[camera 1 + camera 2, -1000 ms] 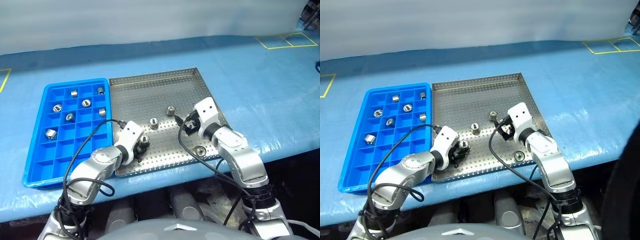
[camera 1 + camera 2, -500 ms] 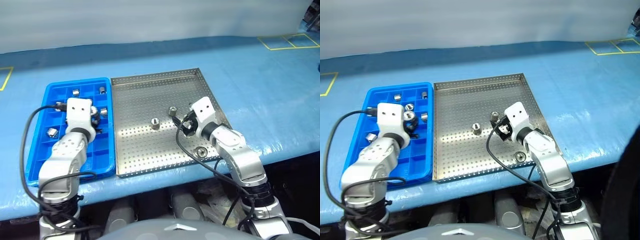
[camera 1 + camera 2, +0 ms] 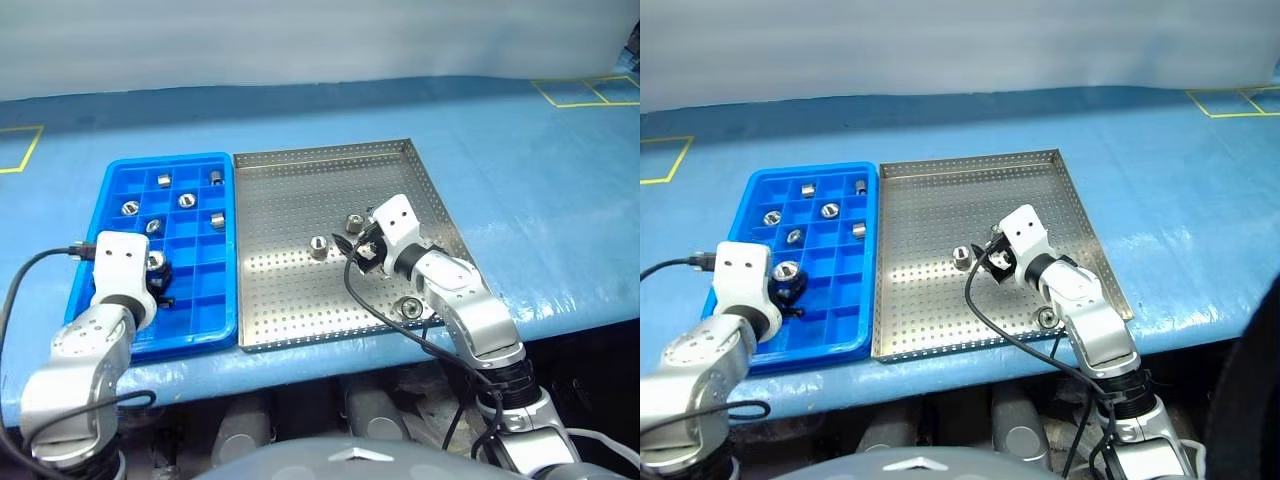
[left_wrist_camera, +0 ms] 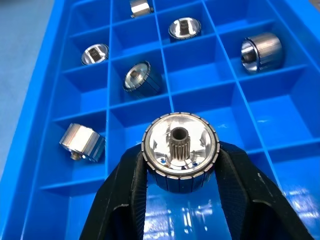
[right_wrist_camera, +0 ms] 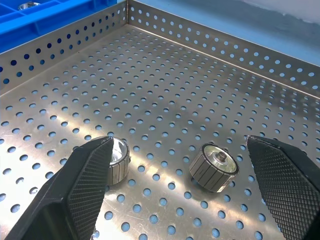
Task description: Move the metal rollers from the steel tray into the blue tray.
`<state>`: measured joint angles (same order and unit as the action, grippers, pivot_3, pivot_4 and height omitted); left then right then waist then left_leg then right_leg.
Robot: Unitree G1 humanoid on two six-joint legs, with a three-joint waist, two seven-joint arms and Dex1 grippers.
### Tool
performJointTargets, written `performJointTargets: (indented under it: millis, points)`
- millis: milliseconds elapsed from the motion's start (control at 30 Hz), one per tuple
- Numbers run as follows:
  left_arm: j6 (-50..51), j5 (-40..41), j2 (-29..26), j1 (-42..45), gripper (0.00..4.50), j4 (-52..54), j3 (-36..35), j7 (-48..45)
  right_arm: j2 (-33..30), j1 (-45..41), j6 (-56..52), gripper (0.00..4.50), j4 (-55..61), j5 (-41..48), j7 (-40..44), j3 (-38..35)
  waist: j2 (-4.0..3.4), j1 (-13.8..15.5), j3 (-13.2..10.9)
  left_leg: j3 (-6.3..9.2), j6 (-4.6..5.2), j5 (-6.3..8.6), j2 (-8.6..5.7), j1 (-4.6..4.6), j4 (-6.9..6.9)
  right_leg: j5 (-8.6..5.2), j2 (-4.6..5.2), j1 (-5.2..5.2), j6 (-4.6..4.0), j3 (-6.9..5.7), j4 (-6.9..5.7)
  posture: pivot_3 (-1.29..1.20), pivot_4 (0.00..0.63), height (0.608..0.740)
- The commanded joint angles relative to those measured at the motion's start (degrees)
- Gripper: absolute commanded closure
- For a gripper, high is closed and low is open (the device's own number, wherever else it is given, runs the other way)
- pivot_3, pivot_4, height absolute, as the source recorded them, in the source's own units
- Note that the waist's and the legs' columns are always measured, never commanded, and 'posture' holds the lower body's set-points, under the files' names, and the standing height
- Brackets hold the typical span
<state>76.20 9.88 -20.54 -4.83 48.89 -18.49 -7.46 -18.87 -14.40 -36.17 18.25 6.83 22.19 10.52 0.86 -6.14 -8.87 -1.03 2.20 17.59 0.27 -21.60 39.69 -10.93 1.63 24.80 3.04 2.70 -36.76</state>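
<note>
The blue tray [image 3: 170, 158] lies left of the steel tray [image 3: 320, 150], and several metal rollers [image 3: 186, 200] rest in its far compartments. My left gripper [image 4: 180, 156] is shut on one roller [image 4: 180, 149], holding it over the near part of the blue tray with its toothed hole facing the left wrist camera. Three rollers are in the steel tray: two near the middle [image 3: 319, 246] [image 3: 353, 222] and one by the near right rim [image 3: 410, 307]. My right gripper [image 5: 180, 142] is open just above the steel tray, its fingers standing wide short of the two middle rollers [image 5: 214, 167] [image 5: 117, 160].
Both trays sit on a blue table cover [image 3: 520, 170] close to its near edge. Yellow tape squares mark the cover at the far right [image 3: 585, 92] and far left [image 3: 20, 148]. Black cables hang from both wrists.
My left arm has swung left, carrying the roller from the near part of the steel tray to above the blue tray. The right gripper has moved a little left and stayed open. The camera has shifted slightly.
</note>
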Motion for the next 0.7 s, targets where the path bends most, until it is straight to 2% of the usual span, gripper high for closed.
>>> performJointTargets:
  millis: [33, 433, 500, 633, 700]
  points:
    - [-0.2, -0.7, 0.1, -0.9, 2.82, 2.2, -1.3, 0.3, 0.0, -0.9, 1.7, 0.0, 0.7, -0.3, 0.2, -0.6, 0.0, 0.0, 0.0, 0.0, 0.0, 0.0, 0.0, 0.0, 0.0, -0.01, 0.0, 0.0, -0.02, -0.01, -0.01, -0.13, 0.15, 0.74]
    - [-2.1, -1.5, 0.7, -3.5, 2.82, 0.6, -1.9, 0.2, 0.0, -1.6, 1.8, 0.0, 0.3, -0.4, 0.7, -0.3, 0.0, 0.8, 0.0, -0.01, -0.01, 0.0, 0.01, 0.01, 0.0, -0.03, 0.02, 0.0, -0.05, -0.03, -0.01, -0.11, 0.15, 0.74]
    - [-2.6, -1.6, 0.5, -3.6, 2.07, 0.2, -1.5, 0.2, 0.0, -1.7, 1.8, 0.0, 0.4, -0.5, 0.7, -0.4, 0.0, 0.8, 0.0, -0.01, -0.01, 0.0, 0.02, 0.01, 0.0, -0.04, 0.02, 0.0, -0.08, -0.03, -0.02, -0.11, 0.15, 0.74]
    - [-2.5, -1.7, 1.9, -2.0, 0.86, -0.3, -2.3, 1.2, 0.1, -1.8, 1.8, 0.0, 0.3, -0.7, 0.8, -0.5, 0.0, 1.0, 0.0, -0.01, -0.01, -0.01, 0.02, 0.01, 0.0, -0.06, 0.02, 0.0, -0.11, -0.05, -0.02, -0.12, 0.15, 0.74]
    - [-3.7, -1.3, 2.6, -0.7, 0.86, -0.5, -3.4, 1.3, 0.1, -1.7, 1.8, 0.0, 0.3, -0.9, 0.9, -0.5, 0.01, 1.1, 0.0, -0.02, -0.01, -0.01, 0.01, 0.01, 0.0, -0.06, 0.04, -0.01, -0.11, -0.05, -0.01, -0.12, 0.15, 0.74]
